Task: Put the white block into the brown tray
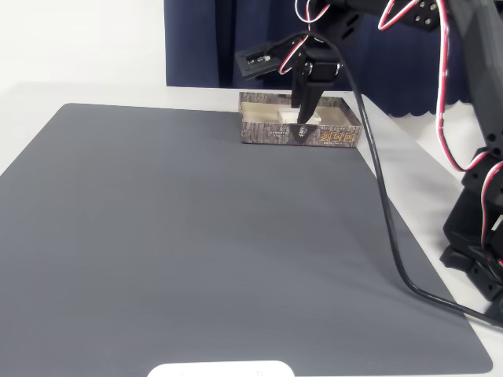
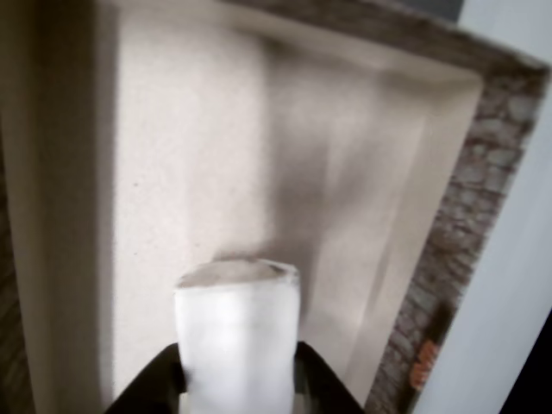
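Note:
The brown tray sits at the far edge of the grey mat, its wood-grain wall and printed label facing the fixed view. My black gripper reaches down into it from above. In the wrist view the white block stands between my two dark fingers, which are opening. Below the block lies the tray's pale cream floor. The tray's brown patterned wall runs along the right. In the fixed view a bit of the white block shows at the fingertips, inside the tray.
A large grey mat covers the table. A black cable hangs from the arm across the mat's right side. A wide flat white object sits at the near edge. A dark blue curtain hangs behind.

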